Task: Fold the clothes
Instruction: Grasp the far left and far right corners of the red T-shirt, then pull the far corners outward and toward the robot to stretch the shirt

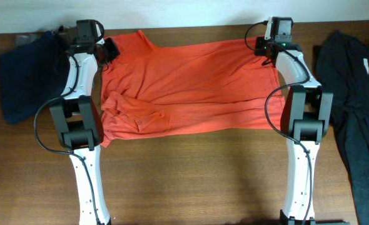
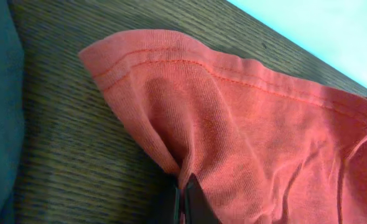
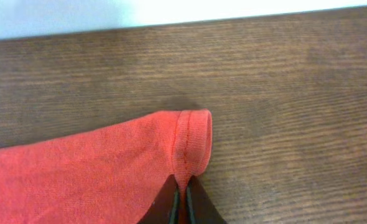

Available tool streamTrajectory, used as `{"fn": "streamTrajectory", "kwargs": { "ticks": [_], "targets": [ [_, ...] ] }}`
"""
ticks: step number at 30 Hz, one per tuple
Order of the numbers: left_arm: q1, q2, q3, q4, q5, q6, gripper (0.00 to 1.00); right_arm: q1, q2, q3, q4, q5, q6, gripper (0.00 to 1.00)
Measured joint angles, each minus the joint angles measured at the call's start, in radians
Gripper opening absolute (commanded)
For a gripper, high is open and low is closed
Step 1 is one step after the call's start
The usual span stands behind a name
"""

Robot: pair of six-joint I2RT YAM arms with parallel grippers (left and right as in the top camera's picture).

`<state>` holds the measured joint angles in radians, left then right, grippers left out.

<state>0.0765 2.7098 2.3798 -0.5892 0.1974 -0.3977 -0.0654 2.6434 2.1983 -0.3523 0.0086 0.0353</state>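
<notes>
One shirt (image 1: pixel 191 75) lies spread on the table (image 1: pixel 191 175) between one navy garment (image 1: pixel 28 69) and one black garment (image 1: pixel 356 112). The left gripper (image 2: pixel 185 202) and right gripper (image 3: pixel 182 205) each pinch one far corner of the shirt, jaws closed.

Plain orange-red shirt (image 1: pixel 191 81), stitching in the same colour. Navy garment (image 1: pixel 28 75); black garment (image 1: pixel 359 112). Dark brown table (image 1: pixel 191 175), fine wood grain. White left arm (image 1: pixel 84 181) and right arm (image 1: pixel 299 181), black at the joints.
</notes>
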Motion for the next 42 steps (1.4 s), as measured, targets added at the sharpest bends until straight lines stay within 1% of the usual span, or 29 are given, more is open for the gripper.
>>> {"fn": "streamTrajectory", "kwargs": {
  "ticks": [5,10,20,28,30,31,34,37,42],
  "targets": [
    [0.0,0.0,0.0,0.005,-0.004,0.0,0.01,0.0,0.011,0.089,-0.094,0.003,0.018,0.04],
    [0.001,0.002,0.006,0.003,0.004,0.0,0.01,0.001,0.011,0.161,-0.124,0.003,0.019,0.04],
    [0.002,0.019,0.105,-0.061,0.055,0.0,0.01,0.001,0.011,0.164,-0.158,0.003,0.021,0.04],
    [0.002,0.02,0.179,-0.204,0.061,0.0,0.01,0.001,0.011,0.164,-0.161,0.003,0.021,0.04],
    [0.005,0.021,0.2,-0.225,0.062,0.0,0.01,0.001,0.011,0.164,-0.162,0.003,0.021,0.07],
    [0.01,0.021,0.212,-0.238,0.063,0.001,0.01,0.001,0.011,0.164,-0.167,0.006,0.023,0.07],
    [0.027,0.021,0.219,-0.277,0.066,0.0,0.01,0.001,0.011,0.164,-0.171,0.007,0.021,0.07],
    [0.052,0.023,0.219,-0.304,0.069,0.0,0.01,0.001,0.011,0.164,-0.172,0.007,0.021,0.04],
    [0.079,0.023,0.219,-0.309,0.104,0.0,0.01,-0.005,0.011,0.164,-0.19,0.006,0.021,0.04]
  ]
}}
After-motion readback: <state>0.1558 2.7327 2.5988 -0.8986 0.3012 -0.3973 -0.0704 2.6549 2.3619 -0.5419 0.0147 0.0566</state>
